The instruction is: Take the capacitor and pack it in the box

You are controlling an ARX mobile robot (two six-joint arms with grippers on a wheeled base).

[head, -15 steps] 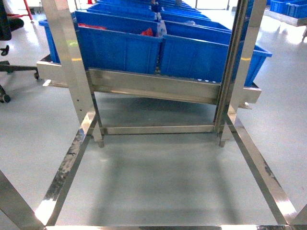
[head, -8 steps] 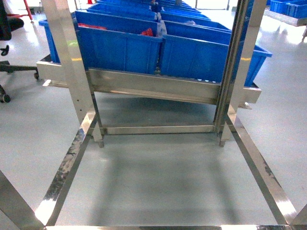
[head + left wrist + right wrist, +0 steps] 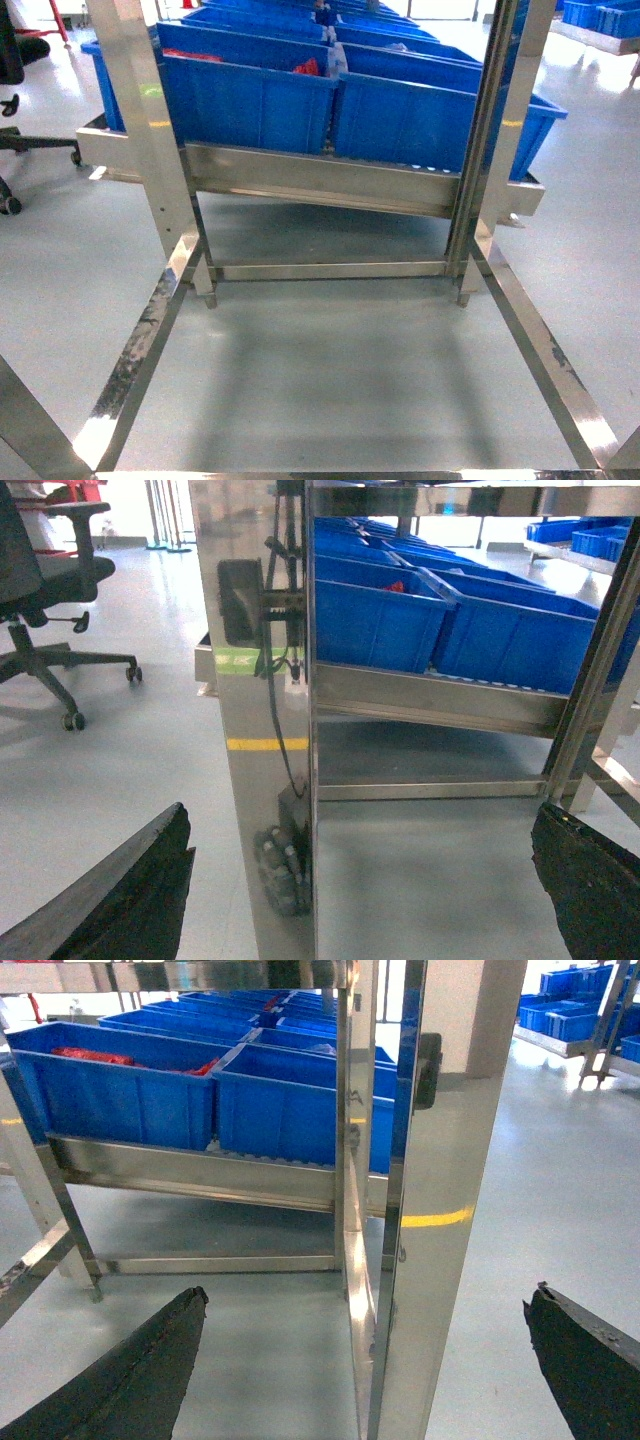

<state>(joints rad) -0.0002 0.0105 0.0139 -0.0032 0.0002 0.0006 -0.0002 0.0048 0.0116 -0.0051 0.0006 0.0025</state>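
**Low by the frame, nothing in hand, no box in sight**

I am parked in front of a stainless steel frame, with rows of large blue plastic bins (image 3: 250, 100) on a separate low stand behind it. Neither of my 2 arms shows in the head view. My left tool (image 3: 360, 880) is spread wide: its 2 dark fingers (image 3: 130, 890) sit at the bottom corners of the left wrist view with bare grey floor (image 3: 330, 380) between them. My right tool (image 3: 360, 1365) is spread the same way, with nothing between its fingers (image 3: 130, 1375). A shiny steel upright (image 3: 385, 1210) stands just ahead of each wrist camera.

The pale pink tub I am meant to fill appears in none of the 3 views, and I can make out no capacitor. Red items (image 3: 95, 1056) lie in 1 or 2 of the near bins, too far off to identify. So I cannot say which way the capacitor points or how its long axis lies; that must wait for a closer look into a bin.

As I judge it, the main risk is the frame. Both tools hang low beside the uprights, so lifting an arm toward the bins could knock a post or the stand rail. Another risk is grabbing a wrong part, since the bin contents are unreadable from here. A black office chair (image 3: 40, 590) stands off to the left, should the base roll that way.
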